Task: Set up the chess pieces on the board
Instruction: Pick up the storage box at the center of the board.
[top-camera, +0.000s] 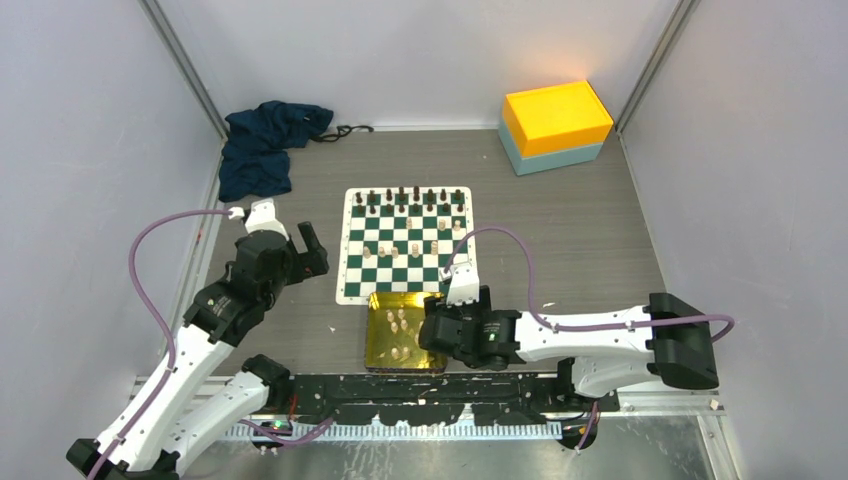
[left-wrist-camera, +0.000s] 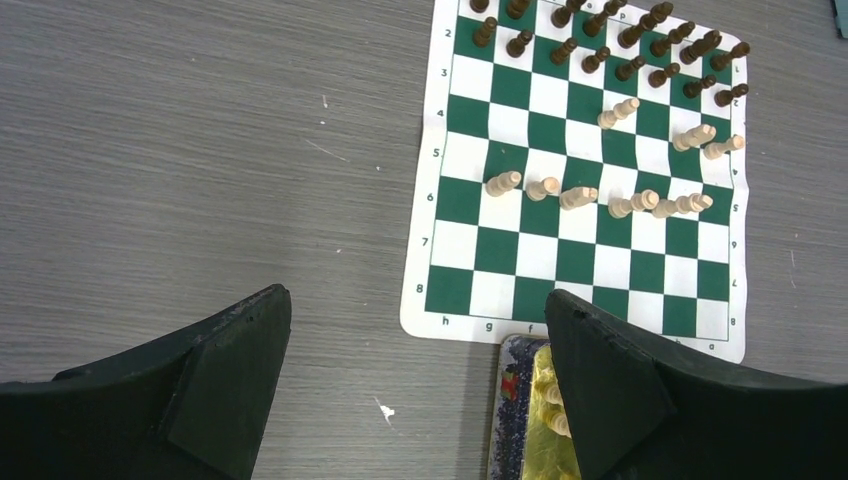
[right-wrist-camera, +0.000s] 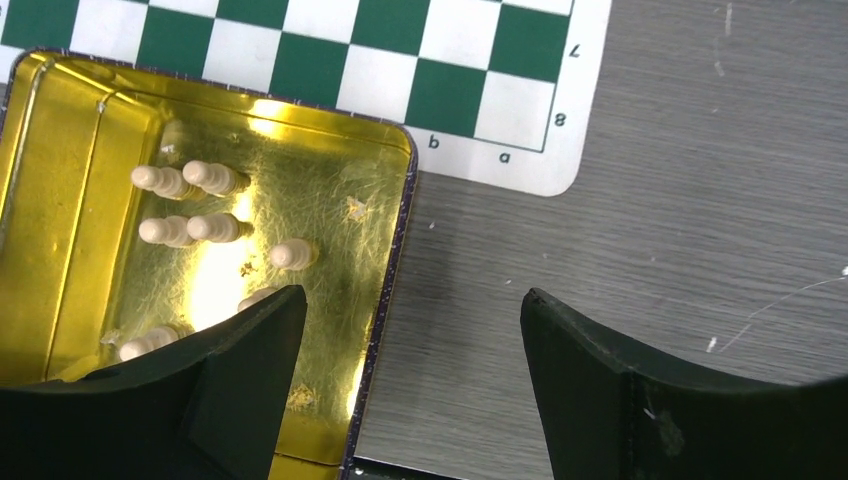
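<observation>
The board (top-camera: 400, 272) lies mid-table, green and white. Black figures (top-camera: 410, 197) fill its far rows. Several cream chess pieces (left-wrist-camera: 503, 183) stand in its middle rows, and several more (right-wrist-camera: 165, 182) lie in the gold tray (right-wrist-camera: 330, 190) at the board's near edge. My left gripper (top-camera: 314, 250) hovers over bare table left of the board, open and empty (left-wrist-camera: 417, 300). My right gripper (top-camera: 428, 333) hangs open and empty over the tray's right rim (right-wrist-camera: 412, 297). Its left finger (right-wrist-camera: 230, 350) is above the tray, its right finger over the table.
A yellow and teal box (top-camera: 555, 125) stands at the back right. A dark blue cloth (top-camera: 265, 145) lies bunched at the back left. Grey walls close in the table on three sides.
</observation>
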